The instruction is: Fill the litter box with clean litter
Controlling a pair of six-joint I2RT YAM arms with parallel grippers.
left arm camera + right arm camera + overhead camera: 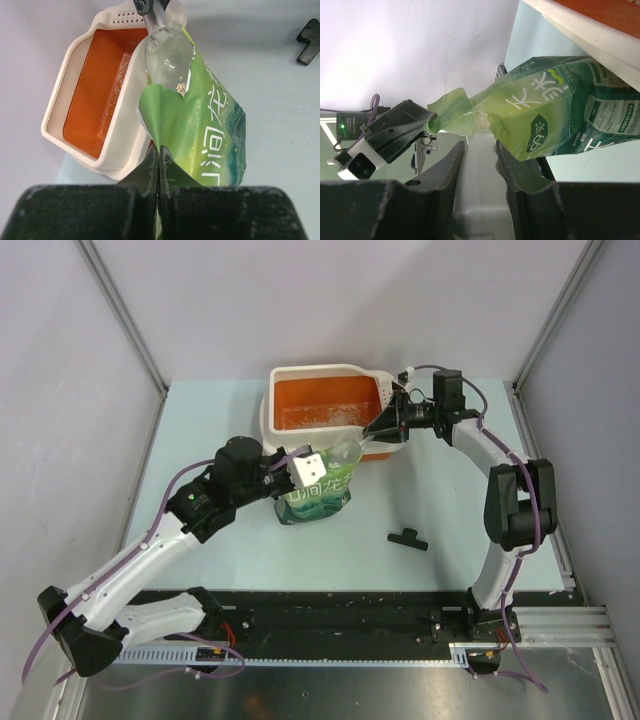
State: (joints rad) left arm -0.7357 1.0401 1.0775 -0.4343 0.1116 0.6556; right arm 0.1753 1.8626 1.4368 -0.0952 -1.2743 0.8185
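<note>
The litter box (272, 405), orange inside with a cream rim, sits at the back middle; a thin patch of pale litter (322, 420) lies in it. The green pouch (318, 492) stands just in front of it. My left gripper (298, 472) is shut on the pouch's torn top edge (159, 127). My right gripper (388, 424) is shut on the handle (479, 165) of a clear scoop. The scoop bowl (169, 55) lies at the pouch mouth with a few granules (181, 89) in it. The box rim (120, 145) shows left of the pouch (210, 135).
A small black clip (407, 538) lies on the table to the right of the pouch; it also shows in the left wrist view (309, 40). The box rim (585, 30) runs close above the pouch (560, 110). Grey walls enclose the table.
</note>
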